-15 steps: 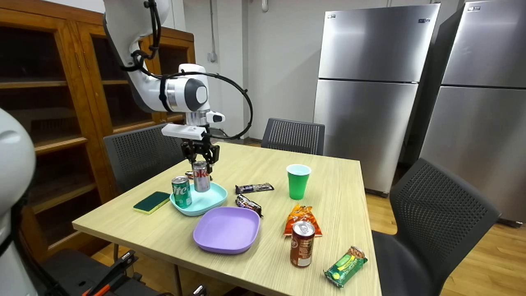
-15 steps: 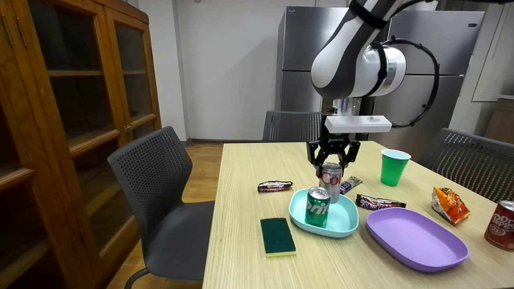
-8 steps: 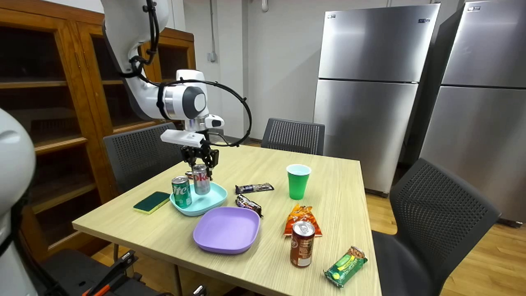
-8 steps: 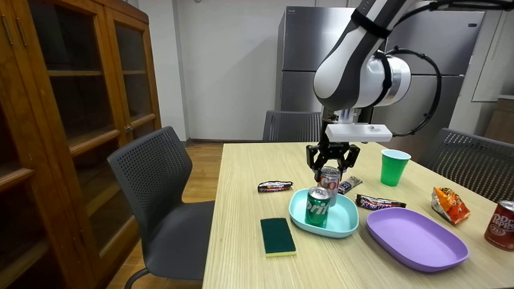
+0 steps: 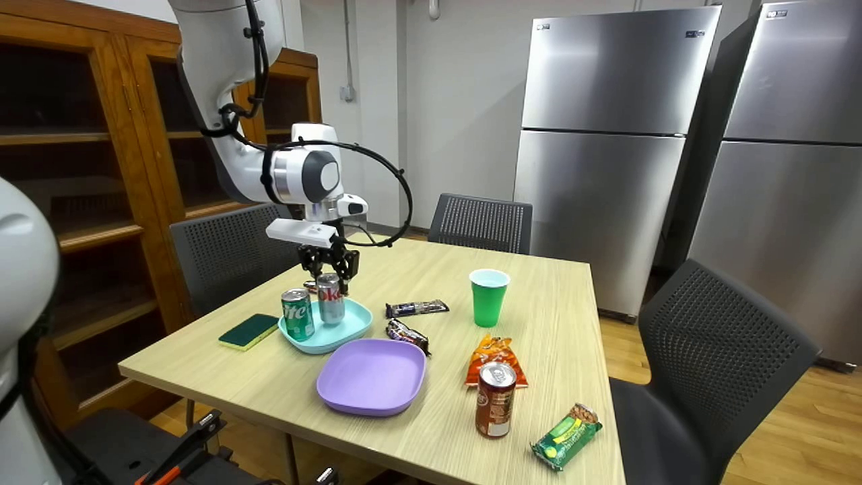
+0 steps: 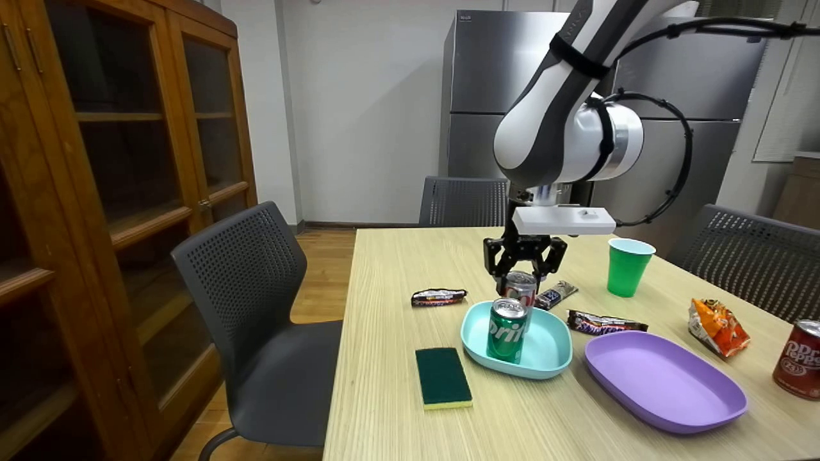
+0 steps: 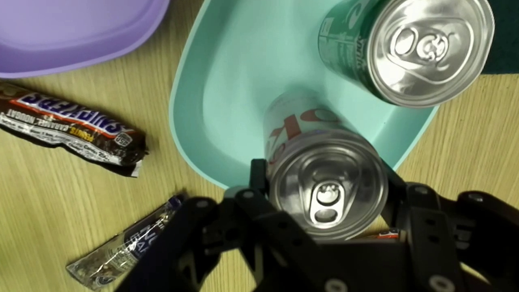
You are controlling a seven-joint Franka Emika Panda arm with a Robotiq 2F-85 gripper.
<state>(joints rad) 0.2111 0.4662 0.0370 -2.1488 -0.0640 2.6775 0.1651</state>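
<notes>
My gripper [image 7: 325,178] comes in from the bottom of the wrist view. Its fingers [image 7: 258,174] stand on both sides of a silver Diet Coke can [image 7: 294,125], shut on it. The can is upright over a teal plate [image 7: 227,121]. I cannot tell whether its base touches the plate. A green Sprite can [image 7: 348,48] stands on the plate beside it. In both exterior views, the gripper [image 5: 330,279] [image 6: 519,282] points down over the plate [image 5: 353,323] [image 6: 544,349]. The Sprite can [image 6: 506,333] partly hides the Coke can [image 6: 520,291].
A purple plate [image 5: 372,377] lies beside the teal one. A green sponge [image 6: 443,378] and several wrapped bars [image 6: 439,297] [image 6: 605,322] [image 6: 556,294] lie around. A green cup [image 5: 488,296], an orange snack bag [image 5: 495,357], a Dr Pepper can [image 5: 495,401] and a green-wrapped bar [image 5: 566,436] are farther off.
The gripper has moved down with the Coke can in it, bringing the can lower over the teal plate. The Sprite can and the other things on the table have not moved.
</notes>
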